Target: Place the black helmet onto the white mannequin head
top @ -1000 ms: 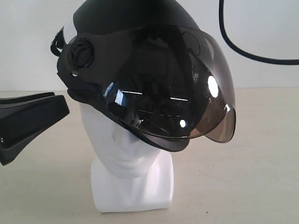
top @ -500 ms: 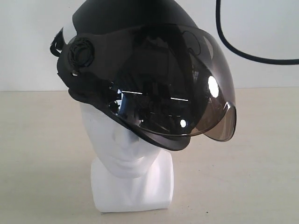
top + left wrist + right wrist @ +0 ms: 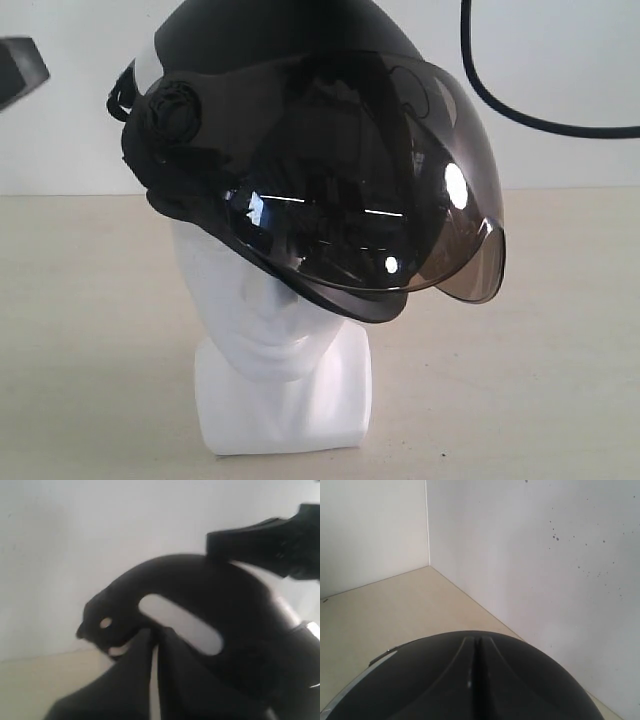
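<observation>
Pale beige counter [image 3: 540,380] with a white wall [image 3: 60,140] behind; only the task items are on it.

Matte black open-face helmet [image 3: 270,40]: it sits on the glossy white plastic mannequin head [image 3: 270,330], which stands upright on its square base near the middle of the counter. The shell covers the crown. The smoky curved visor [image 3: 370,180] is down over the eyes and nose, leaving mouth and chin showing. The helmet looks cocked, with the visor rim sloping down toward the right of the exterior view. The round side pivot [image 3: 172,108] sits high on the temple.

Left gripper [image 3: 155,645]: fingers pressed together, holding nothing. It is off the helmet, up at the left edge of the exterior view, and its wrist camera looks at the shell from the side.

Right gripper [image 3: 475,650]: fingers look pressed together with only a thin seam between them, directly over the top of the dome. Can't tell whether they touch the shell. Nothing is visibly pinched.

Black cable [image 3: 560,127] loops across behind, clear of everything.

Status, my read: placement is basically done, since the helmet is carried by the head and not by a grip. Possibly left: square up the tilt so it seats level, then get the right arm clear. How deep it's seated at the back isn't visible.
</observation>
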You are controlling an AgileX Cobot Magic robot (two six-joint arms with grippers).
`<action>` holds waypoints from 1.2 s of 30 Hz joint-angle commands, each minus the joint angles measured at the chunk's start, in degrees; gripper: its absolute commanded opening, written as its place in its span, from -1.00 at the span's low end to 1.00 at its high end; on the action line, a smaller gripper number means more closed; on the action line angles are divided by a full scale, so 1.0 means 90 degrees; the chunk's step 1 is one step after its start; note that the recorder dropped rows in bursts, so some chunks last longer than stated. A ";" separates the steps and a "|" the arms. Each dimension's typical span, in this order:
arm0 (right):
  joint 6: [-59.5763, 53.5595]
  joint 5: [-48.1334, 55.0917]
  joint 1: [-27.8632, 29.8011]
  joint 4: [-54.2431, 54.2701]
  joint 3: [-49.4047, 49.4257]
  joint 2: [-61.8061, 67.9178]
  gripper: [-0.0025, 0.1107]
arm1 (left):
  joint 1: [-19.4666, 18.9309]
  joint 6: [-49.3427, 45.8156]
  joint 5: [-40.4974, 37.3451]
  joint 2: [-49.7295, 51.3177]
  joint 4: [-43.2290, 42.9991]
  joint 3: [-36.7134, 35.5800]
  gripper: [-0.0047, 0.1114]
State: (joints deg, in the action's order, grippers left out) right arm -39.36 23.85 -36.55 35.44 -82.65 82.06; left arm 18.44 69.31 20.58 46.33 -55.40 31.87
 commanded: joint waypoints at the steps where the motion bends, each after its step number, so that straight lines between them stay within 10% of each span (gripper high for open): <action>1: -0.0014 0.0543 -0.0010 -0.0110 0.0096 0.0139 -0.96 | -0.0015 0.0325 -0.0957 0.0144 -0.0724 0.0053 -0.84; 11: -0.0015 0.0503 -0.0010 -0.0110 0.0096 0.0139 -0.96 | -0.0015 0.1726 -0.0668 0.0295 -0.0843 0.0053 0.10; 36: -0.0015 0.0475 -0.0010 -0.0110 0.0096 0.0139 -0.96 | -0.0015 0.2094 0.0215 0.1194 -0.0302 0.0291 -0.10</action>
State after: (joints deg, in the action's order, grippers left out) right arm -39.36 23.74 -36.55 35.44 -82.65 82.06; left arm 18.34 88.84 21.72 56.95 -55.45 34.26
